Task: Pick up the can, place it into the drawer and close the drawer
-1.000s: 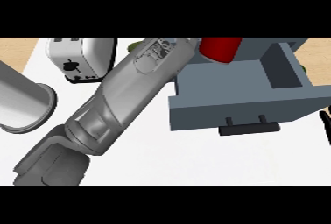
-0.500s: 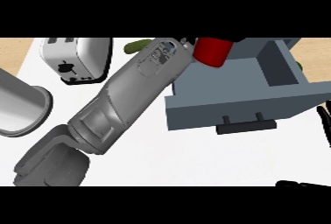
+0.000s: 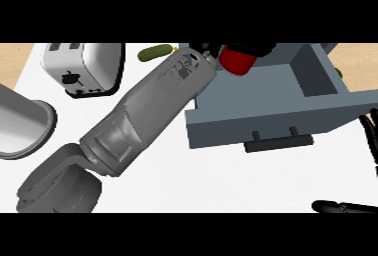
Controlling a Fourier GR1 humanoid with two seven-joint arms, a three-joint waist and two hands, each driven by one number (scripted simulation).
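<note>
White counter (image 3: 221, 180) spreads under an open grey-blue drawer (image 3: 273, 100) with a dark handle (image 3: 275, 144). No writing can be read on anything. At the drawer's back left corner the left hand (image 3: 207, 49), at the end of a long grey forearm (image 3: 144, 117), curls its black fingers round a plain red can (image 3: 238, 60), held tilted over the drawer's inside. Black fingers of the right hand (image 3: 343, 206) show at the lower right; whether they are curled cannot be told. A silver toaster (image 3: 83, 67), a green vegetable (image 3: 155, 51) and a grey pot (image 3: 22, 125) stand at left.
</note>
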